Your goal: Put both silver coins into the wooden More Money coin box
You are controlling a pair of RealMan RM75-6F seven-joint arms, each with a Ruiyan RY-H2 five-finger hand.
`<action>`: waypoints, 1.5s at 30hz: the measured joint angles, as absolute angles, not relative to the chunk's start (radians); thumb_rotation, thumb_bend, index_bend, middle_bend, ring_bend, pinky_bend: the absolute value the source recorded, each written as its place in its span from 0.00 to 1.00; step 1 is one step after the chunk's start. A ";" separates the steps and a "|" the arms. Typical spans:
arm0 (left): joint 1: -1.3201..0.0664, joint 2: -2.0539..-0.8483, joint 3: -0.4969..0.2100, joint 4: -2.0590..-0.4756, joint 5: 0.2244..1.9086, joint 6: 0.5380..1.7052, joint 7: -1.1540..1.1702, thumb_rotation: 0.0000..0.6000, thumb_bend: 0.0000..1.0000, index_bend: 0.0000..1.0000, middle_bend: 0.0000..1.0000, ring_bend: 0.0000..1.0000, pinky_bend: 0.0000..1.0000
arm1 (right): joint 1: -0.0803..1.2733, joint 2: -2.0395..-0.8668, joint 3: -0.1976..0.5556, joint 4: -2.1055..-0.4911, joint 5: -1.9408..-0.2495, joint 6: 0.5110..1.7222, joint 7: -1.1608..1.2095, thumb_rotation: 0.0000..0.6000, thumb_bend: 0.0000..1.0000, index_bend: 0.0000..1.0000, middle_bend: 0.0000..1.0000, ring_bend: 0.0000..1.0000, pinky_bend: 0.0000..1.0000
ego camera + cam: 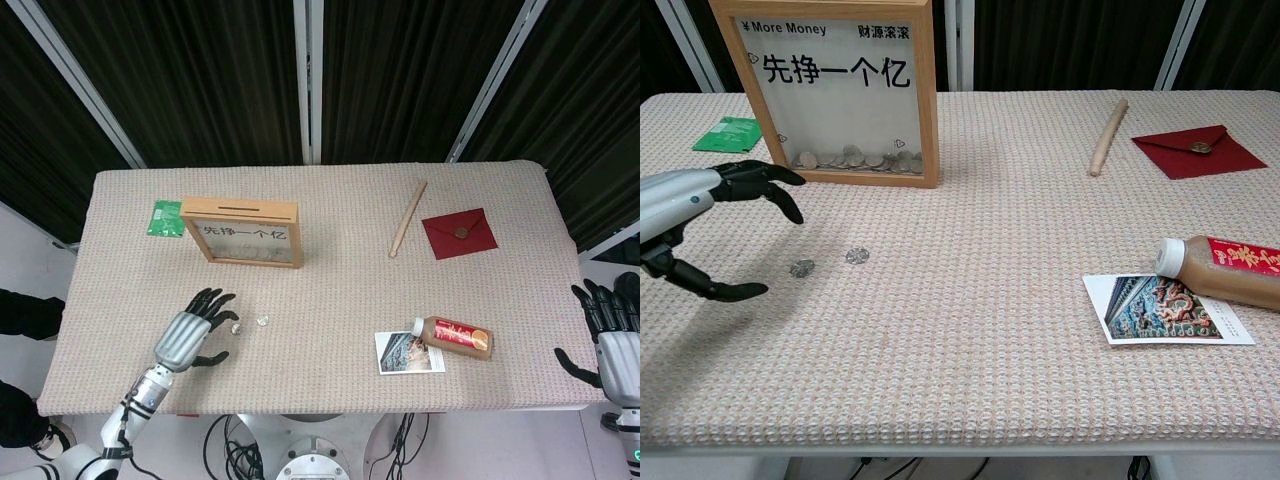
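My left hand (710, 225) hovered spread and empty just beside the nearer silver coin (802, 267), the second coin (856, 256) lying close by on the woven tabletop (990, 330). The right hand (610, 335) waited open at the right edge. I judged the flat coins might slide or catch in the weave, and the wooden More Money coin box (840, 90) could tip.
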State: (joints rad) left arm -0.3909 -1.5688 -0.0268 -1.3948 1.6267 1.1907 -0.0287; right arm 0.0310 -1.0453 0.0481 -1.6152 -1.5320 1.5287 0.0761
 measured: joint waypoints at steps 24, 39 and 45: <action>-0.437 -1.627 -0.010 -1.324 1.535 1.109 0.003 1.00 0.31 0.35 0.08 0.00 0.00 | 0.027 -1.054 0.052 -1.574 -1.510 1.514 0.109 1.00 0.18 0.00 0.00 0.00 0.00; -0.446 -1.646 -0.008 -1.305 1.507 1.104 0.034 1.00 0.31 0.36 0.08 0.00 0.00 | 0.024 -1.062 0.057 -1.557 -1.501 1.516 0.107 1.00 0.18 0.00 0.00 0.00 0.00; -0.449 -1.650 -0.009 -1.297 1.499 1.103 0.033 1.00 0.31 0.37 0.08 0.00 0.00 | 0.024 -1.064 0.057 -1.552 -1.501 1.513 0.112 1.00 0.18 0.00 0.00 0.00 0.00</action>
